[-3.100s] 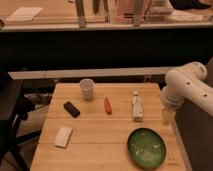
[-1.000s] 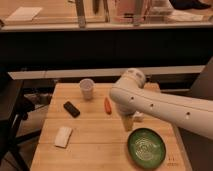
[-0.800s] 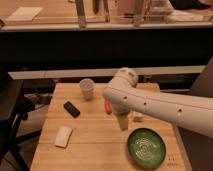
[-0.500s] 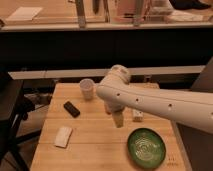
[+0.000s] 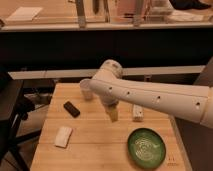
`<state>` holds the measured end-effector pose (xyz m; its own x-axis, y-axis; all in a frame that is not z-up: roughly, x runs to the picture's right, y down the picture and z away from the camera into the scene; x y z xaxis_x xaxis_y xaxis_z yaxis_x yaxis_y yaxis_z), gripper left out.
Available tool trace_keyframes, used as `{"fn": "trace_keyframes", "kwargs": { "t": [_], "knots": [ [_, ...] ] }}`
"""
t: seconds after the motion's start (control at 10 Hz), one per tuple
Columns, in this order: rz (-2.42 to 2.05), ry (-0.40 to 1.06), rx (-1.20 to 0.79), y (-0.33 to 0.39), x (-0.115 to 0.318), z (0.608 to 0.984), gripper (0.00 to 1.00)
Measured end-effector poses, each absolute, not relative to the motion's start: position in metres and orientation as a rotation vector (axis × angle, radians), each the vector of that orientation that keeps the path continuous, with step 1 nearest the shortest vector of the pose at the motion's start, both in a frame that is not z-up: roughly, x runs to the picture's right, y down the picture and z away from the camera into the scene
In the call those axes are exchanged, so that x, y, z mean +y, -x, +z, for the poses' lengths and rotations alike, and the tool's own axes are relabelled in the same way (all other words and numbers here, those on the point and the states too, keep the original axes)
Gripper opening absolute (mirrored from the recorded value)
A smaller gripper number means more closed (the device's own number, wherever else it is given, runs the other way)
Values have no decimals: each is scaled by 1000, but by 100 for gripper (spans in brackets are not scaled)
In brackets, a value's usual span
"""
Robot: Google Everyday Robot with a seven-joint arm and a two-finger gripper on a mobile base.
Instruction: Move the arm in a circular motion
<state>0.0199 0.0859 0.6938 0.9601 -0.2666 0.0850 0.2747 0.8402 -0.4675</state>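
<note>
The arm [image 5: 150, 95] reaches in across the tabletop [image 5: 95, 147], its gripper [image 5: 113, 114] hanging near the middle. Whether it is spread or closed cannot be told. The circle is probably mid-sweep, and how much remains is unclear.

the arm [image 5: 155, 95] looks like smooth white plastic with a soft sheen. its pale, matt gripper [image 5: 113, 114] hangs well above the middle of the surface [image 5: 95, 142], which is light matt wood. near the gripper, a green bowl [image 5: 146, 147] looks glossy and glazed.
</note>
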Motion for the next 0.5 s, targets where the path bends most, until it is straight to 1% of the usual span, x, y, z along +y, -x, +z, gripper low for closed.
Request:
{"fn": "trace_keyframes", "kwargs": {
  "t": [0.5],
  "knots": [
    [-295,499,-28,-19,68,708,80]
  ]
}}
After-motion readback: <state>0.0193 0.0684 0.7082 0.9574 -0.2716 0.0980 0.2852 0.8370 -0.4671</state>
